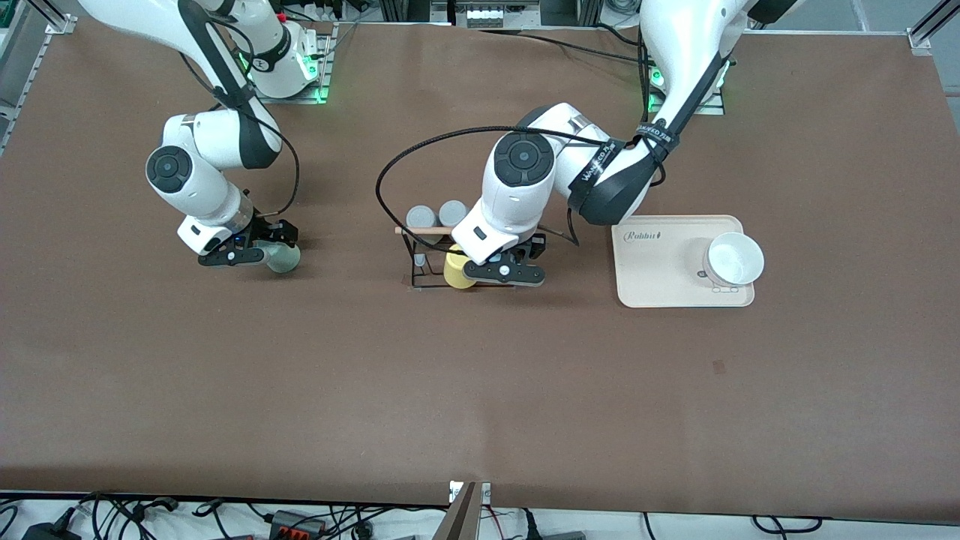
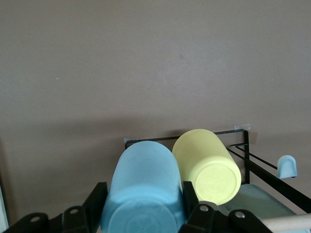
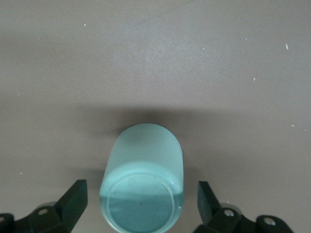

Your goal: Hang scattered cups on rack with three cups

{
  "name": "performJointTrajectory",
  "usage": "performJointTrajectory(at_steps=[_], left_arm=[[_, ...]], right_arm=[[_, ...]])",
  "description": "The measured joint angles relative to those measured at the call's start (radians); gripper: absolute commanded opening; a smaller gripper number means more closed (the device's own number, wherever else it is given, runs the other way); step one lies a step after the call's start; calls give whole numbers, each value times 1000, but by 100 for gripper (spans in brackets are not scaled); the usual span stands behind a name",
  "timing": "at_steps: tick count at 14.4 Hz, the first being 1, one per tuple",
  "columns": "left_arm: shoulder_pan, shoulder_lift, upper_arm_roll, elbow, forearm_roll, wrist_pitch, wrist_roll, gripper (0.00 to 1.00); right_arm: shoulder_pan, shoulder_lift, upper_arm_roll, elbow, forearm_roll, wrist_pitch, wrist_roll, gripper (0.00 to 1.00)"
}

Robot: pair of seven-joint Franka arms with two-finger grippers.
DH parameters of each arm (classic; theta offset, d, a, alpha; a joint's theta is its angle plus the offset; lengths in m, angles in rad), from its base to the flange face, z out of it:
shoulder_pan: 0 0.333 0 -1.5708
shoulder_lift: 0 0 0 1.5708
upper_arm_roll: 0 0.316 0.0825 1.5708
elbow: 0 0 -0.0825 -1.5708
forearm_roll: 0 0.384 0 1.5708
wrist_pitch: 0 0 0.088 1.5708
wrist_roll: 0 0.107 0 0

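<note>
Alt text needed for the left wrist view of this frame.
The left gripper is shut on a light blue cup beside a yellow cup on the black wire rack, brown table around.

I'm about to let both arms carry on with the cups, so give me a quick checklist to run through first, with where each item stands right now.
1. Left gripper closed on the blue cup at the rack: ok, fingers press both its sides.
2. Blue cup seated on a peg: cannot tell, the peg is hidden.
3. Room beside the yellow cup: not ok, the two cups look to be touching.
4. Right gripper centred on the green cup: ok, one finger on each side.
5. Right gripper gripping the green cup: not ok, fingers open with gaps.
6. Tray with the white bowl clear of the rack: ok.
</note>
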Motion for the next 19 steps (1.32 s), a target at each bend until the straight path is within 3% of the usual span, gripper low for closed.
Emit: performJointTrajectory(at_steps=[3, 4, 6, 8, 13, 16, 18, 19], left_arm=[[-2, 11, 0, -29, 0, 55, 0, 25], [-3, 15, 0, -46, 0, 78, 0, 25], [-4, 23, 1, -73, 0, 102, 0, 25], [-4, 24, 3, -83, 0, 110, 0, 25], [-2, 24, 8, -86, 0, 113, 0, 25], [-2, 29, 8, -99, 0, 128, 0, 25], [-3, 40, 8, -104, 0, 145, 0, 33], [-3, 44, 8, -105, 0, 150, 0, 66]], right_arm=[[0, 2, 0, -1, 0, 8, 0, 47], [0, 3, 0, -2, 0, 8, 0, 35], [0, 1, -2, -1, 0, 9, 1, 23], [-1, 2, -4, -1, 0, 9, 1, 18], [-1, -4, -4, 8, 0, 9, -3, 18], [-1, -44, -4, 89, 0, -133, -3, 18], [0, -81, -4, 192, 0, -299, 1, 18], [0, -97, -4, 252, 2, -385, 16, 18]])
